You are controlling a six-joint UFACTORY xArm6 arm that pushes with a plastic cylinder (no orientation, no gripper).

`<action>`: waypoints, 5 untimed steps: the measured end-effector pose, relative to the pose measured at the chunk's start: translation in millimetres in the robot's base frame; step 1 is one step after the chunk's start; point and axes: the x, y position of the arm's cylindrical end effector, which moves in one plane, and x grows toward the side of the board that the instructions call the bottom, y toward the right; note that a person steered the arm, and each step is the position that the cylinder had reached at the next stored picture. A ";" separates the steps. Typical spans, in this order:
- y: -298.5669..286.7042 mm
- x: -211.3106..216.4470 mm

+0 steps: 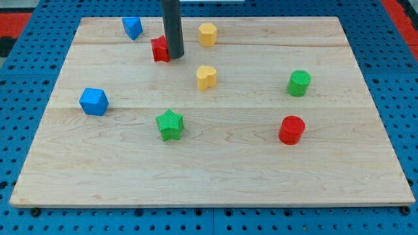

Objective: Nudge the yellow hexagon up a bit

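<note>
My tip (176,55) has no jaws and holds nothing; it sits touching, or nearly, it's hard to tell, the red block (160,49). Yellow hexagon (207,34) is to view's right and slightly up, near board's top edge. Need approach from below hex; yellow heart (206,77) sits there, tight.

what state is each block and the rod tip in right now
my tip: down on the board, against the red block's right side
red block: touching the rod
yellow hexagon: free, right of the tip
yellow heart: free
green star: free
blue blocks: free
cylinders, green and red: upright
</note>
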 end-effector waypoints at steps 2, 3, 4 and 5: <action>0.0 2.7; 1.7 3.1; 7.5 20.7; 24.9 31.6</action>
